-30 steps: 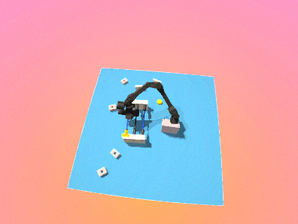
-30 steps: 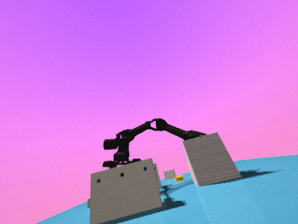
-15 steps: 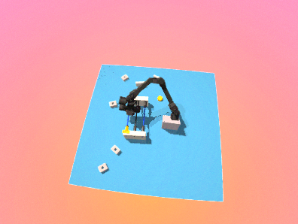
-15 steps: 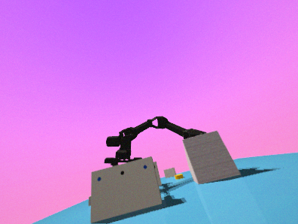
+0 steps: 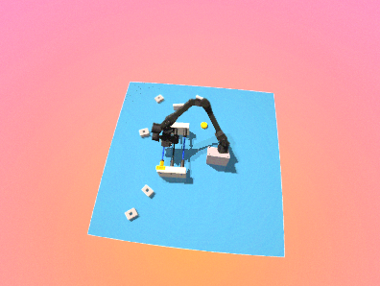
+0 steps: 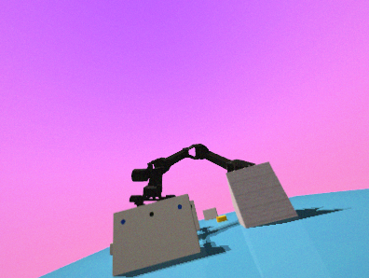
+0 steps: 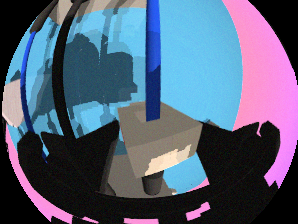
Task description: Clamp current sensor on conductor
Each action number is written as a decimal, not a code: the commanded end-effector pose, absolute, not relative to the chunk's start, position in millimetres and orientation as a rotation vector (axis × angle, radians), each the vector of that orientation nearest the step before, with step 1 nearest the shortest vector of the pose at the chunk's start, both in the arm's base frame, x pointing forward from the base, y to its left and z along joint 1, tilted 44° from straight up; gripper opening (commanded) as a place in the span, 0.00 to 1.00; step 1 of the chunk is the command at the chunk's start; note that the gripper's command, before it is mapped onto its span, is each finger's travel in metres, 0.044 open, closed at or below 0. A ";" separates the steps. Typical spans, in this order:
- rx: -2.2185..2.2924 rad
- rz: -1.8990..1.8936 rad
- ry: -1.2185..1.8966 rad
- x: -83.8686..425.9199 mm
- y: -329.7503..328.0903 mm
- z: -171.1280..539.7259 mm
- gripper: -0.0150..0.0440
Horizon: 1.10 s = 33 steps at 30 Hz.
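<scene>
The sensor (image 7: 160, 131) is a grey-brown block around the outer blue conductor (image 7: 153, 55) (image 5: 163, 154) in the wrist view. It looks closed from this side, but its latch and arrow cannot be made out. That conductor runs to an end board (image 5: 173, 175) (image 6: 154, 243) at the yellow marker (image 5: 160, 167); its lettering is unreadable. My gripper (image 7: 153, 123) (image 6: 153, 201) is open, with one finger on each side of the sensor. The left finger is close to the sensor's side; whether the right one touches it is unclear. In the top view the arm hides most of the sensor.
A black conductor (image 7: 58, 75) (image 5: 173, 155) and another blue conductor (image 7: 23, 80) (image 5: 183, 153) run alongside. A second end board (image 5: 182, 126) stands behind. The arm's base block (image 5: 218, 157) (image 6: 261, 196) is to the right. A yellow disc (image 5: 203, 125) (image 6: 221, 218) and several pale blocks (image 5: 148, 191) lie around.
</scene>
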<state>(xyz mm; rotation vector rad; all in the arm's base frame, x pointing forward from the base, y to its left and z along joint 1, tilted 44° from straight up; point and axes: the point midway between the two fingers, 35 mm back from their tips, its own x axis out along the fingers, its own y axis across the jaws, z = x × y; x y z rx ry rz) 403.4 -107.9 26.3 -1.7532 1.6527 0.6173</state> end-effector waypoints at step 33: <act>-1.753 0.615 1.651 403.2 -106.9 26.3 0.27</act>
